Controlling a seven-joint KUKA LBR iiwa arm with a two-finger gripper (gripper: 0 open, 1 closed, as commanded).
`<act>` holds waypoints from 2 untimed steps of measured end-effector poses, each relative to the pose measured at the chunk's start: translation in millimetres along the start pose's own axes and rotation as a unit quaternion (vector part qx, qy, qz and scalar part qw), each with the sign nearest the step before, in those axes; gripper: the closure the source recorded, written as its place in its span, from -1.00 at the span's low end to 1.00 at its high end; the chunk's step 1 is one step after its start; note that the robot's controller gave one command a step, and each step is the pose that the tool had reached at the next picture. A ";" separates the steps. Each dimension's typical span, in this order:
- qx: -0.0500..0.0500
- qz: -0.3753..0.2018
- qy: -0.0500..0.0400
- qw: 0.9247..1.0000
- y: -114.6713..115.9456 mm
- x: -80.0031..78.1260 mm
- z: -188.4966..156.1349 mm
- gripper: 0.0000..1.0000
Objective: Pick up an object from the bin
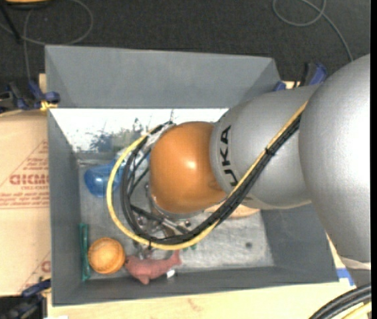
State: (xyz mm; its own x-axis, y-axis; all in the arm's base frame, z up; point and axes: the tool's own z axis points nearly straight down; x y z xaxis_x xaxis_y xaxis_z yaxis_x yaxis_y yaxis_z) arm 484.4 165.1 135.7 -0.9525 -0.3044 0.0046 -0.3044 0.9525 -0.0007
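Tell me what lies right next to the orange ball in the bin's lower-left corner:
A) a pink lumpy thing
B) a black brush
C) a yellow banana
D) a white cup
A: a pink lumpy thing lies just to the right of the orange ball, along the lower wall of the bin.

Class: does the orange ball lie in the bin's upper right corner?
No, the orange ball lies near the lower left corner, beside a pink thing.
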 end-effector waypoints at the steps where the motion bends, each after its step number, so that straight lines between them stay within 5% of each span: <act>1: 0.000 -0.040 -0.005 0.999 7.8 -10.6 -150.8 -1.00; 2: 0.000 -0.040 -0.004 0.999 8.5 -11.2 -150.2 -1.00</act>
State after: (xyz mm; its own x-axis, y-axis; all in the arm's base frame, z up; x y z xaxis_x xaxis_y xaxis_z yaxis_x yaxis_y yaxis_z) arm 493.1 177.0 285.8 -0.9248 -0.3804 -0.0043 -0.3804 0.9248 0.0001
